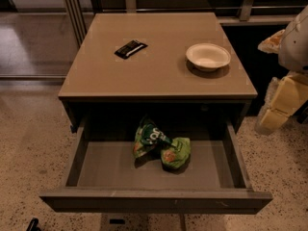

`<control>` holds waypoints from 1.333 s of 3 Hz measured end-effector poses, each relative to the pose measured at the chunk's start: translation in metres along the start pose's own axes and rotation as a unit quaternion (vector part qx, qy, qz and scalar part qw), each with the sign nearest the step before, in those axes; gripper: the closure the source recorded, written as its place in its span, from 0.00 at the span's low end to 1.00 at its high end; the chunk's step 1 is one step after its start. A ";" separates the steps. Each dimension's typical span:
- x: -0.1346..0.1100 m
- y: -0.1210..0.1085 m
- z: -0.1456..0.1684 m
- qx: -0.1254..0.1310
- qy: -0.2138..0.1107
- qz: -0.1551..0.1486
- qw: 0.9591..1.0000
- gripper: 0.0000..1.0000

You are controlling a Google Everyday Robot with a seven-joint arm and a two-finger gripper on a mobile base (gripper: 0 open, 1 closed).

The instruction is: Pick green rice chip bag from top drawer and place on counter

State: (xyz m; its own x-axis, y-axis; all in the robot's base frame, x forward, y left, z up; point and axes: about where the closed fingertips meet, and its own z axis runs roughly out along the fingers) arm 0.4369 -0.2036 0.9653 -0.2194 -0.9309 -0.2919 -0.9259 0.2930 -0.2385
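Barely started — green rice chip bag (161, 146) lies crumpled in the open top drawer (154, 201), not on the table (159, 76), gripper (284, 102) hangs well off to the right — it's open.

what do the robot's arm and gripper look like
The arm is a smooth, rounded white shell with an orange-tan patch at its left side. The gripper, at the right edge beside the counter, is pale yellow and blocky. No cables or markings show.
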 end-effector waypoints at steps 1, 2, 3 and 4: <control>-0.015 0.020 0.040 -0.018 -0.071 0.050 0.996 0.00; -0.033 0.031 0.086 -0.016 -0.113 0.090 0.989 0.00; -0.038 0.017 0.088 0.014 -0.126 0.093 0.988 0.00; -0.038 0.017 0.089 0.016 -0.126 0.095 0.987 0.00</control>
State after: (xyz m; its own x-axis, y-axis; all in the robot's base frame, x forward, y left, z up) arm 0.4563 -0.1439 0.8901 -0.3019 -0.7756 -0.5543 -0.8642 0.4682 -0.1843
